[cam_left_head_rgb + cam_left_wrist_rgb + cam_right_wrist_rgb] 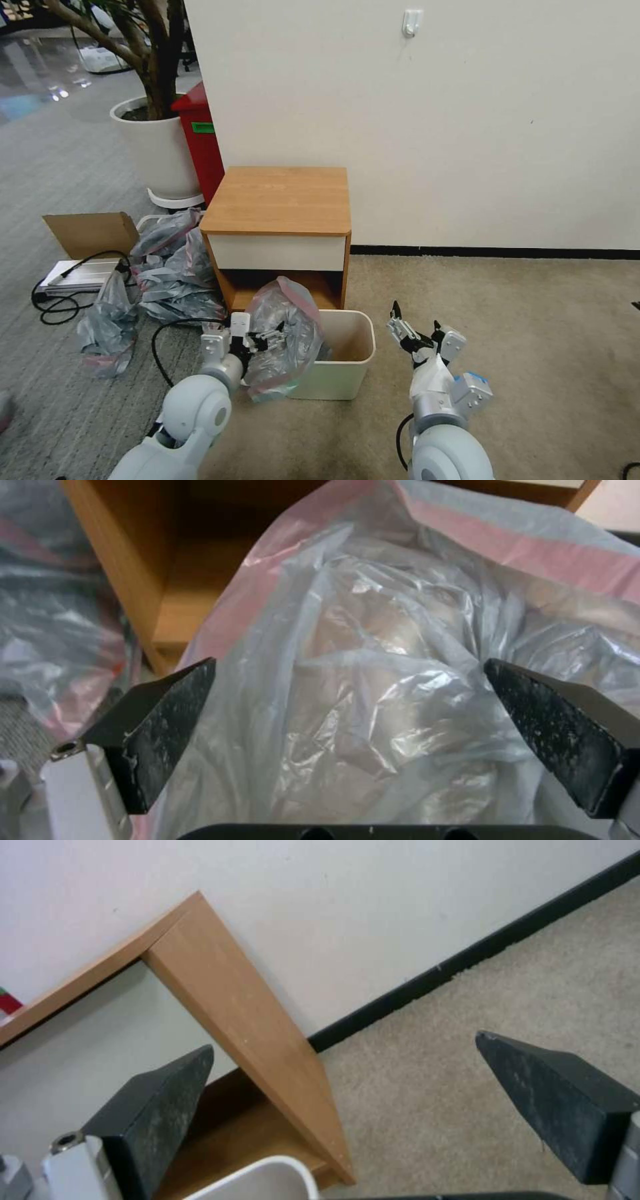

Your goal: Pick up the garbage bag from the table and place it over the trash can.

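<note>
Left claw (267, 337) against garbage bag (283, 320)

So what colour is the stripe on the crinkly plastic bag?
Pinkish-red, along the rim of the translucent grey crinkled plastic garbage bag; the left wrist view shows it best.

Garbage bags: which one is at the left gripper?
The garbage bag draped on the trash can rim, between the open left gripper fingers; the other bags lie heaped beside the table.
</note>
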Controlling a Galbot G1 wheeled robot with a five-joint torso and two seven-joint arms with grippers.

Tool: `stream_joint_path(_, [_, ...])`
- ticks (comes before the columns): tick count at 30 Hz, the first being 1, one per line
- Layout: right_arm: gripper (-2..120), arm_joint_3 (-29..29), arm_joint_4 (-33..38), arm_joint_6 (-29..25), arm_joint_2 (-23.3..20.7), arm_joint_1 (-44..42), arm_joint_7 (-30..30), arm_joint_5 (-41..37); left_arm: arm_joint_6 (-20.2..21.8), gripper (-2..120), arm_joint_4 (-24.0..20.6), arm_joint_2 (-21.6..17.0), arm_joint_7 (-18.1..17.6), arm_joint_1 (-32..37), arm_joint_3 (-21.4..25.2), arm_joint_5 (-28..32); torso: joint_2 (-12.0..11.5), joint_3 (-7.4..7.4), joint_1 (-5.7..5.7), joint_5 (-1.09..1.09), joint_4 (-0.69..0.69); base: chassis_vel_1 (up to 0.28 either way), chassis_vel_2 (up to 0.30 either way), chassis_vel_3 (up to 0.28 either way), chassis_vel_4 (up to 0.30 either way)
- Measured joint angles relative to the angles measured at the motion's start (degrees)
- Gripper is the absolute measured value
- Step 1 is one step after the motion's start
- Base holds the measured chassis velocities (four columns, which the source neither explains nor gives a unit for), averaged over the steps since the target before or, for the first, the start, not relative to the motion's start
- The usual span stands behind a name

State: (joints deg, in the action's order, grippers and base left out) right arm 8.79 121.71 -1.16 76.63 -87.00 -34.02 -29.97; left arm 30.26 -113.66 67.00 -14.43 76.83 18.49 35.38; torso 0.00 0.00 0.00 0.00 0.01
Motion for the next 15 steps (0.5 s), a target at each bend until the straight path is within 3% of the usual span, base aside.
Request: stream_joint_path(15, [100, 0.18, -0.12, -0.29, -0.15, -0.89, 0.47, 0.83, 2.08, 100, -1.03, 1.47, -3.93, -0.04, -0.99, 0.23, 0.0, 0.0, 0.0, 0.0, -0.01, 0.0, 0.0, 0.0, 0.0])
